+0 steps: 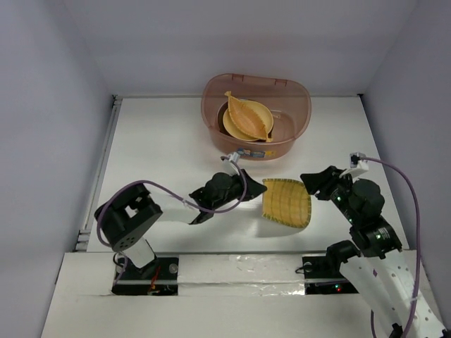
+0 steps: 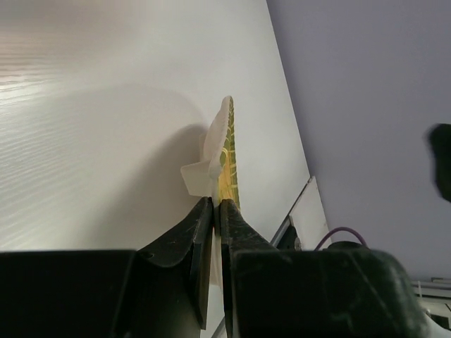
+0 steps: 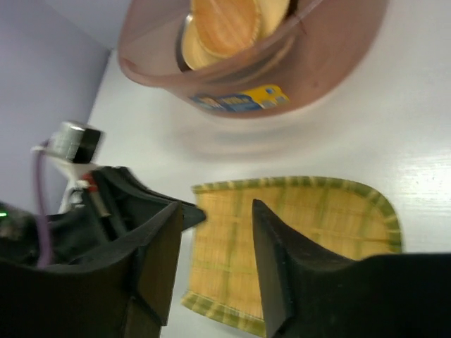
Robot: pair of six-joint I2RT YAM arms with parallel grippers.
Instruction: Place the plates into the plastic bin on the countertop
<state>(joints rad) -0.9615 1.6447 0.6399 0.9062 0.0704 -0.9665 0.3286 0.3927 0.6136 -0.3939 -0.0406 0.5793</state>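
Observation:
The yellow woven rectangle plate [image 1: 287, 202] hangs just above the countertop [image 1: 162, 148], tilted. My left gripper [image 1: 256, 189] is shut on its left edge. In the left wrist view the plate [image 2: 228, 158] shows edge-on between the closed jaws of that gripper [image 2: 217, 205]. My right gripper [image 1: 311, 184] is open at the plate's right upper corner. In the right wrist view the plate [image 3: 310, 225] lies beyond the open right gripper [image 3: 217, 211]. The reddish-brown plastic bin [image 1: 296, 134] stands behind, holding the orange leaf-shaped plate [image 1: 248, 116] on top of other plates.
Pale walls close in the countertop on the left, back and right. The bin's sticker [image 3: 239, 101] faces the arms. A purple cable [image 1: 412, 204] loops beside the right arm. The left arm's base [image 1: 130, 225] sits near the front left.

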